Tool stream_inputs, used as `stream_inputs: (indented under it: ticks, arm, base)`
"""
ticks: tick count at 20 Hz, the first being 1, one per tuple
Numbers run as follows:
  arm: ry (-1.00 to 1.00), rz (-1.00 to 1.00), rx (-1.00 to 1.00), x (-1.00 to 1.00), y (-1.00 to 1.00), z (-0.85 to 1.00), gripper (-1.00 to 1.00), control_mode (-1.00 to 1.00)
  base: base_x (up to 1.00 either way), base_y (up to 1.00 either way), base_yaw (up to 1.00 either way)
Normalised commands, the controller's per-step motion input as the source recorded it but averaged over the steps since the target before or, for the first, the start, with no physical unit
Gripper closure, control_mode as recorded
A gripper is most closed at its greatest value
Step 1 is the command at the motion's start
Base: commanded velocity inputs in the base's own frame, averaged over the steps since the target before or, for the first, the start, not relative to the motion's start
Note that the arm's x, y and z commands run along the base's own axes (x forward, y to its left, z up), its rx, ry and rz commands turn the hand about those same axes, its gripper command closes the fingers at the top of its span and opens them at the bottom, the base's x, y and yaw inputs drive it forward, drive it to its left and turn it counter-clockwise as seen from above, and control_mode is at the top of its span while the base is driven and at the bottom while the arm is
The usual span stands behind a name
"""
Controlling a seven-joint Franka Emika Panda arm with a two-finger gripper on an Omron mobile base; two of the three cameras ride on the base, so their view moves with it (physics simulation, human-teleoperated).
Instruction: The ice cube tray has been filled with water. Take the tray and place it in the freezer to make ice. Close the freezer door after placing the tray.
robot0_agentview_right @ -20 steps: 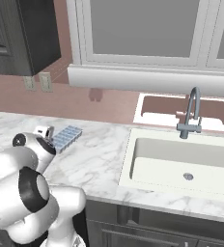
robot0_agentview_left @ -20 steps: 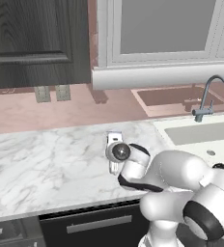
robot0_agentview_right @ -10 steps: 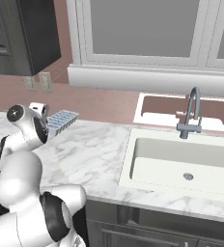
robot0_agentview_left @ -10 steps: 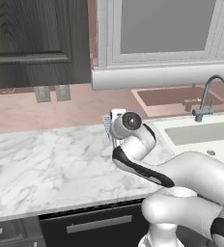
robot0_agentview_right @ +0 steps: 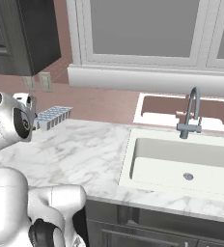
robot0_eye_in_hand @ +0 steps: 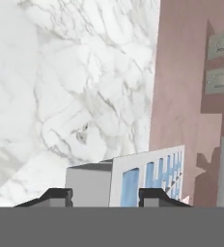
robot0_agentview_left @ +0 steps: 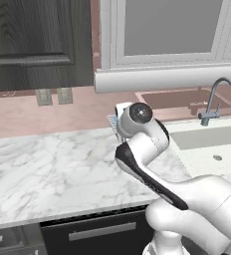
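The ice cube tray (robot0_agentview_right: 52, 116) is a small white tray with pale-blue water cells, held in the air above the marble counter (robot0_agentview_right: 80, 154) near the back wall. My gripper (robot0_agentview_right: 36, 122) is shut on its near end. In the hand view the tray (robot0_eye_in_hand: 150, 173) sticks out past the gripper (robot0_eye_in_hand: 106, 197), with the dark fingertips (robot0_eye_in_hand: 56, 195) on either side of it. In the left base view the white wrist hides all but a corner of the tray (robot0_agentview_left: 113, 122). The freezer and its door are out of view.
A white sink (robot0_agentview_right: 181, 164) with a grey faucet (robot0_agentview_right: 191, 113) lies to the right. Two wall outlets (robot0_agentview_left: 52, 95) sit on the pink backsplash under a dark wood cabinet (robot0_agentview_left: 33, 45). A window ledge (robot0_agentview_right: 147, 79) juts out above the counter.
The arm has straightened up and lifted the tray off the counter, carrying it higher and a little left toward the back wall. The base has not moved.
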Motion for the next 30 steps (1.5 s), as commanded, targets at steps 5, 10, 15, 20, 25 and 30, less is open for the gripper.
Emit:
stream_inputs:
  ticks: [5, 10, 15, 20, 25, 30]
  arm:
    - [-0.11, 0.02, -0.25, -0.60, -0.13, 0.16, 1.00, -1.00]
    - [-0.15, 0.03, -0.23, -0.64, -0.23, 0.16, 1.00, -1.00]
    - [-0.18, 0.04, -0.05, -0.62, -0.24, 0.12, 1.00, -1.00]
    - [-0.03, 0.09, 0.09, -0.34, -0.26, 0.11, 1.00, -1.00]
    - [0.00, 0.12, 0.18, -0.13, -0.22, 0.04, 1.00, -1.00]
    - [0.00, 0.06, 0.06, -0.18, -0.05, 0.01, 1.00, -1.00]
  base:
    - [0.00, 0.00, 0.00]
    - [0.00, 0.00, 0.00]
    - [0.00, 0.00, 0.00]
    - [0.00, 0.00, 0.00]
    - [0.00, 0.00, 0.00]
    - [0.00, 0.00, 0.00]
